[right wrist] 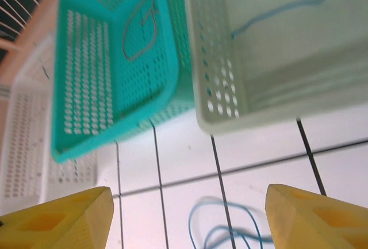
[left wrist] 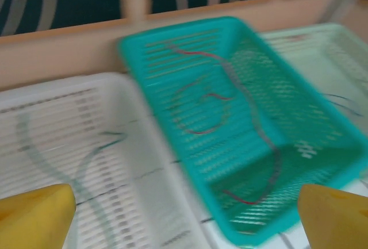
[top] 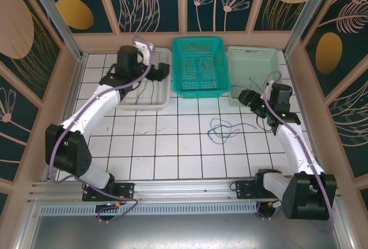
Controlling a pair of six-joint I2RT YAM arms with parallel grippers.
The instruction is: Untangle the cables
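At the left, the left gripper [top: 158,72] is held over the right part of the white basket [top: 127,100]. In the left wrist view its yellow fingers [left wrist: 35,217] are spread wide, with nothing between them. Thin green cables [top: 144,91] are seen lying loose on the floor of the white basket [left wrist: 52,111]; one of them [left wrist: 31,148] is shown there as a blurred curve.

In the middle, dark red cables [top: 201,65] are curled inside the teal basket [top: 201,41], and a red loop [left wrist: 198,129] is seen on its perforated floor.

On the tiled table [top: 172,151], in front of the baskets, a blue cable [top: 224,128] is coiled in loose loops.

At the right, another blue cable [top: 253,82] is draped in the pale green basket [top: 253,50]. The right gripper [top: 248,97] is held just in front of that basket, and its fingers [right wrist: 63,217] are parted and empty above the coiled blue cable [right wrist: 224,226].
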